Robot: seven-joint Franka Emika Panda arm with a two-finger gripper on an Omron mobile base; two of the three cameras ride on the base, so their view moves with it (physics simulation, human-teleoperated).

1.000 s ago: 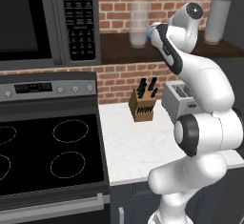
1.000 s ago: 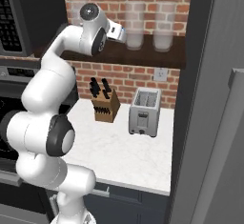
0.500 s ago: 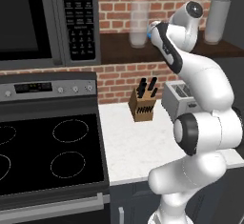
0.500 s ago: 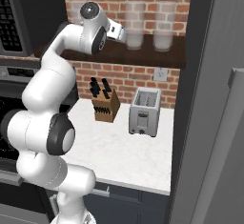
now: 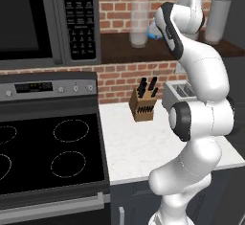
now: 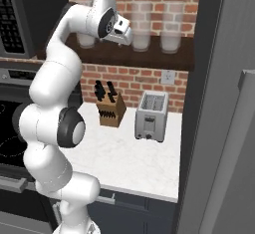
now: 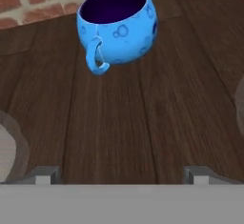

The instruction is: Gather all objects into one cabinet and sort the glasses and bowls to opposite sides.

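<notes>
Gripper (image 7: 122,173): fingers spread wide apart, nothing between them; in the hand view only the two tips (image 7: 44,174) show at the lower edge, far out to either side.
Hand position: raised to the height of the wooden shelf (image 7: 119,132), pointing in toward the brick back wall; in the right base view the hand (image 6: 121,29) hangs just in front of the row of glasses.
Blue mug (image 7: 118,25): glossy bright blue with bubble marks, dark inside, a small loop handle on the side facing the hand. It stands upright on the shelf ahead of the fingertips, close to the brick wall, apart from the gripper with bare shelf board between. It sits roughly on the gripper's midline, slightly toward the left tip.
Blue mug, left base view: a sliver of blue (image 5: 154,30) shows just beside the arm's upper link, on the shelf between two glasses.
Glasses: tall frosted tumblers stand upright on the same shelf, one (image 5: 139,23) to the left of the mug and one (image 5: 217,21) to the right; the right base view shows further ones (image 6: 171,28) along the row.
Counter (image 6: 124,156): white marble, below the shelf, carrying a wooden knife block (image 6: 110,109) and a silver toaster (image 6: 151,116), near each other but not touching.
Surroundings: black stovetop (image 5: 48,147) to the left of the counter with a microwave (image 5: 48,20) above it.
</notes>
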